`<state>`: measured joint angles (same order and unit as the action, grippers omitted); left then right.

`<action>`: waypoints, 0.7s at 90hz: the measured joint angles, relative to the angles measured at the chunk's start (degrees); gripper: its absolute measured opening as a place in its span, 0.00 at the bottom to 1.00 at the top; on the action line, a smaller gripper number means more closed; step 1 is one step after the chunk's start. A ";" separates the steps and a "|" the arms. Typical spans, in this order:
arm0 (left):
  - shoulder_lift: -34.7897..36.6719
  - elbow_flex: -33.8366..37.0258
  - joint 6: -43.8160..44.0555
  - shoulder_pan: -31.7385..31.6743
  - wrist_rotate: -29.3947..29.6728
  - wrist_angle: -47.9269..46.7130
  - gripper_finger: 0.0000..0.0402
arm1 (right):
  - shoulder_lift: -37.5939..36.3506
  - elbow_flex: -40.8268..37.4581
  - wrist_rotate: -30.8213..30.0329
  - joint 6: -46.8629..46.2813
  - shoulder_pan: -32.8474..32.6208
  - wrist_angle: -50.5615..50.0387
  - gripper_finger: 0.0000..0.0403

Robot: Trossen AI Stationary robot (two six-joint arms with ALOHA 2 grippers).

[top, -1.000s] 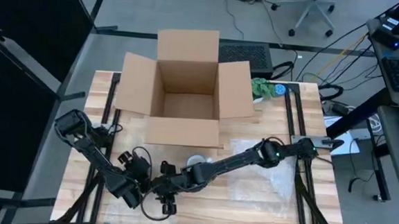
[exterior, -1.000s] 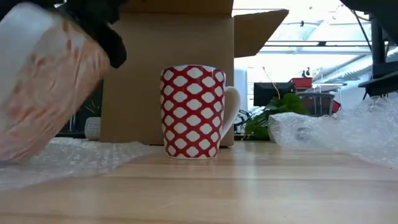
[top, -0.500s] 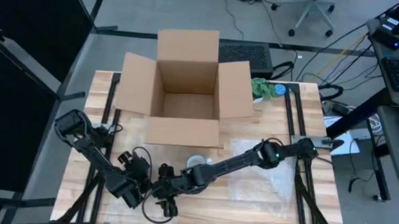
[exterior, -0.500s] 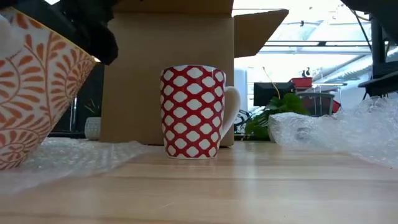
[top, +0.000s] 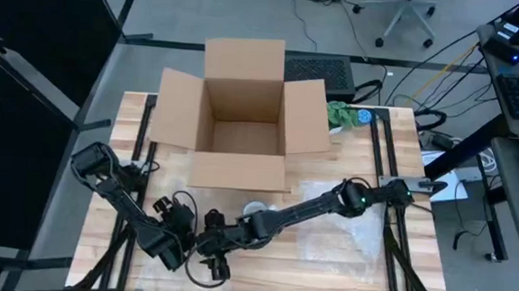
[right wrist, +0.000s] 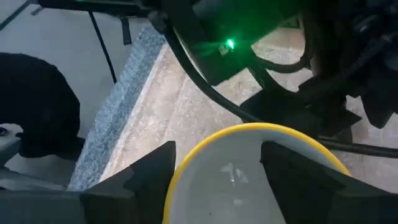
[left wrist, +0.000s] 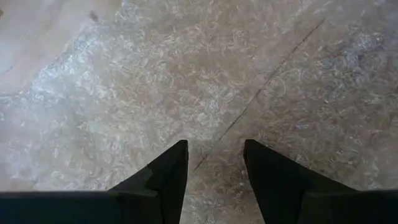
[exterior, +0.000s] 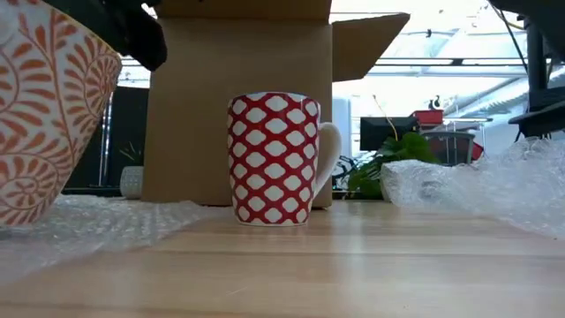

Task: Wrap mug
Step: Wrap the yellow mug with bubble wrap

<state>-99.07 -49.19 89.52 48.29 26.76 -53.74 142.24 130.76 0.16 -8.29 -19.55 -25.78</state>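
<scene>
An orange leaf-patterned mug [exterior: 44, 115] with a yellow rim and a white inside [right wrist: 249, 180] is near the table's front left. Its lower end is at a sheet of bubble wrap [exterior: 115, 221]. My right gripper [top: 215, 251] is shut on it. My left gripper [left wrist: 214, 152] is open just above the same sheet [left wrist: 186, 74], close beside the right one [top: 181, 240]. A red-and-white mug [exterior: 274, 159] stands upright on the wood at mid table [top: 256, 208]. My right gripper holds the orange-patterned mug at its yellow rim [right wrist: 186, 155], and the mouth faces the wrist. One finger [right wrist: 146, 168] is outside the rim and the other [right wrist: 298, 168] lies across the mouth. The gripper comes from above. The mug is slightly tilted, its base at the bubble wrap.
An open cardboard box [top: 242, 108] stands at the table's far side, behind the red mug. A second, crumpled sheet of bubble wrap [top: 345, 227] lies to the right, under the right arm. A green plant [top: 343, 114] sits at the far right corner.
My right gripper has brought the orange-patterned mug down onto the bubble wrap. It has also tipped the mug from a strong slant to nearly upright. The red-and-white mug has stayed still.
</scene>
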 joint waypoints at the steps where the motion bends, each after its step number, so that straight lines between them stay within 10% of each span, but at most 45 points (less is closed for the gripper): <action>1: 0.00 0.00 0.01 0.00 0.00 0.00 0.37 | -0.07 0.00 0.00 0.00 0.00 0.00 0.56; 63: 0.00 0.00 0.06 0.00 0.00 0.10 0.37 | -2.31 0.00 -0.14 -1.09 0.07 0.37 0.56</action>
<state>-99.07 -49.19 89.58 48.29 26.76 -53.64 139.93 130.76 0.03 -9.39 -19.48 -25.42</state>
